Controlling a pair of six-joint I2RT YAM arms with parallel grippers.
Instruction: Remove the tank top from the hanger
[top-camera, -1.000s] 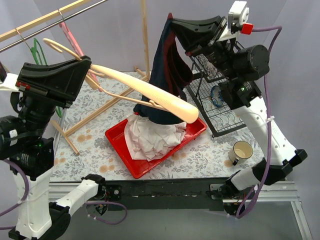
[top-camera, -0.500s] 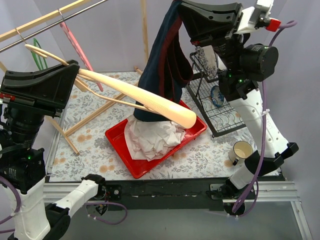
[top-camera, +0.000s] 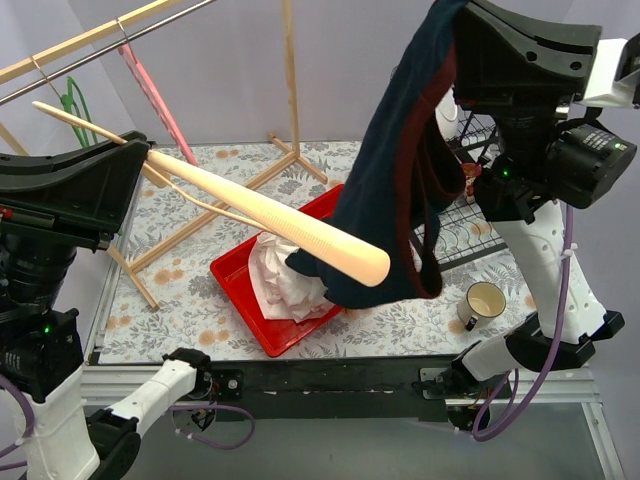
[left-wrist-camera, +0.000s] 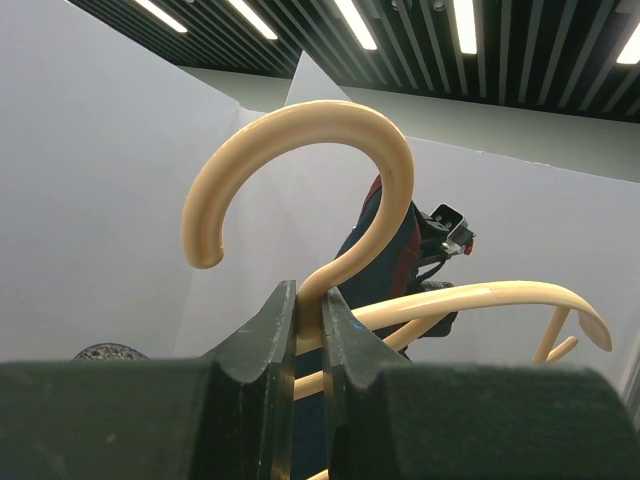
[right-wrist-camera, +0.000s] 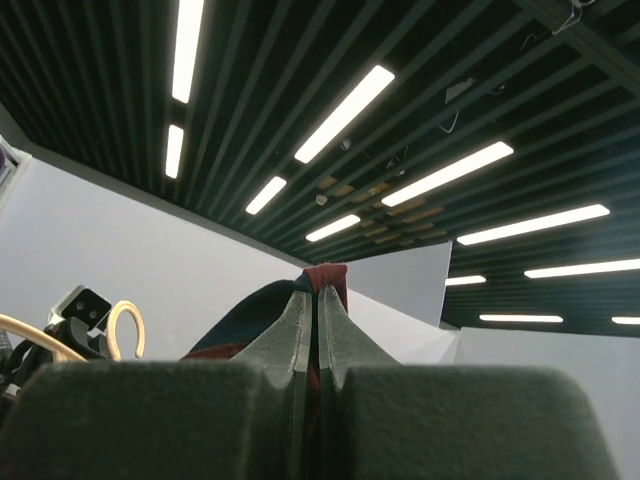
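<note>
On my left, the left gripper (left-wrist-camera: 310, 305) pinches the neck of the cream hanger (top-camera: 270, 213) just under its hook, holding it slanted above the red tray (top-camera: 232, 285). On my right, the right gripper (right-wrist-camera: 315, 300) pinches the navy tank top (top-camera: 395, 170) high up. The top hangs free behind the hanger's far end.

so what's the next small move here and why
Probably move the right fingers back over the red tray and let the top drop. They pinch the tank top high, its lower part hangs clear of the hanger's far end, and the left fingers clamp the hanger's neck; the top is already free of it.
</note>
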